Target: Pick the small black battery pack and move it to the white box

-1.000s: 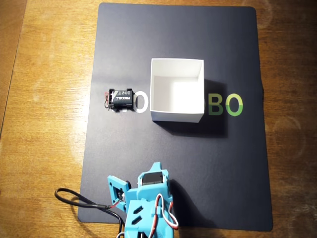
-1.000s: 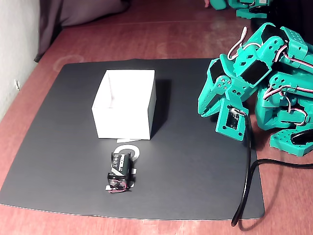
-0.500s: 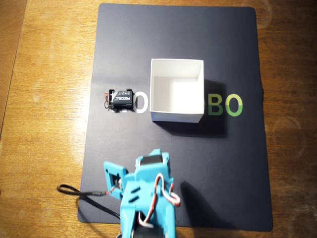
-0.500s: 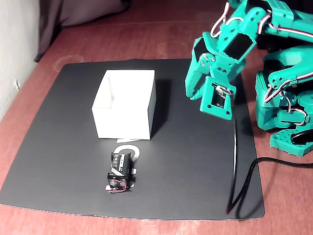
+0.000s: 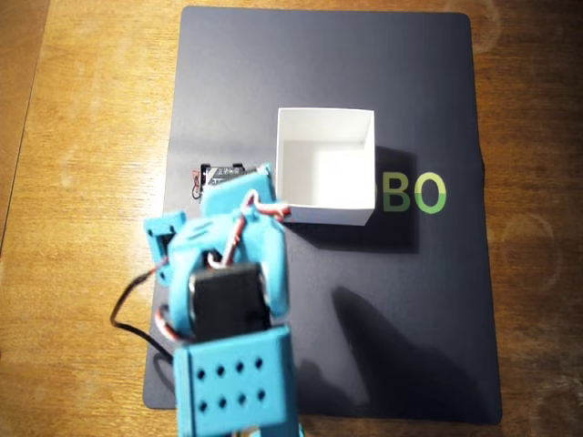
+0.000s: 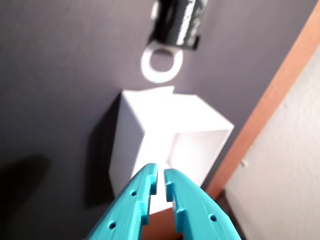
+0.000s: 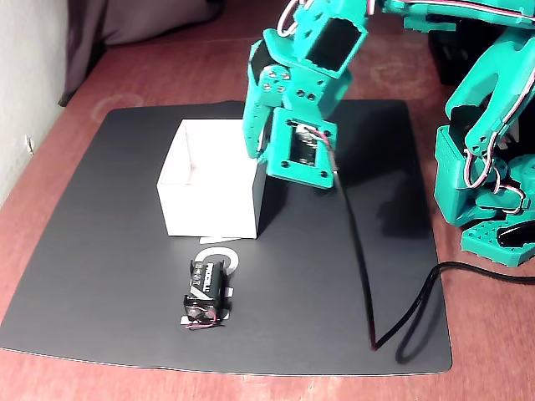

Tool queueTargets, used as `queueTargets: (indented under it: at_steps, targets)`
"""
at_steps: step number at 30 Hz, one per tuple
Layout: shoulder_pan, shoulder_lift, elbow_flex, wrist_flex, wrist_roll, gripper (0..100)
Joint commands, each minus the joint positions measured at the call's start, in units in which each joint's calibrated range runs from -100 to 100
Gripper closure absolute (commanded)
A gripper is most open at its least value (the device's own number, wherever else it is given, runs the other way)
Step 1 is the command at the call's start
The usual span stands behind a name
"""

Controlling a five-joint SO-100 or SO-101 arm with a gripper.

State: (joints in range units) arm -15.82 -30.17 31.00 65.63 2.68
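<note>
We see the pincer (image 6: 160, 176) in the wrist view as two teal fingers (image 6: 137, 205) coming up from the bottom edge, their tips almost together with only a thin slit between them and nothing held. The tips hang over the near wall of the white box (image 6: 165, 145), which looks empty inside in that view.

In the fixed view the pincer (image 7: 255, 150) is raised above the right-hand side of the white box (image 7: 213, 200), clear of the mat. The arm (image 7: 305, 100) reaches in from the upper right, and a black cable (image 7: 359, 259) trails from it down across the mat.

The small black battery pack (image 7: 205, 294) lies flat on the mat in front of the box, near it but not touching, with its thin reddish wires at the end away from the box. A white ring-shaped letter (image 7: 219, 253) sits between pack and box. In the wrist view the battery pack (image 6: 177, 22) is blurred at the top edge, just beyond the white ring (image 6: 161, 64).

From overhead, the arm (image 5: 228, 300) covers most of the pack (image 5: 219, 175); only its upper edge shows, left of the white box (image 5: 325, 164). Green letters (image 5: 414, 193) are printed to the box's right. The dark mat (image 5: 401, 300) lies on a wooden table (image 5: 82, 182).
</note>
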Motion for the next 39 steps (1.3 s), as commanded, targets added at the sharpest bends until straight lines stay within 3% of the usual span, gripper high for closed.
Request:
queueTargets:
  at_steps: [1, 13, 25, 36, 39]
  targets:
    - [-3.36, 6.28, -8.91, -0.52, -3.25, 99]
    - [-14.27, 22.59, -23.15, -0.69, -18.52, 99]
    - [-10.86, 33.72, -23.61, -9.46, -18.08, 99]
    - [-10.51, 36.61, -23.34, -9.37, -18.03, 99]
    - [-10.98, 36.79, -22.70, -9.63, -16.13, 94]
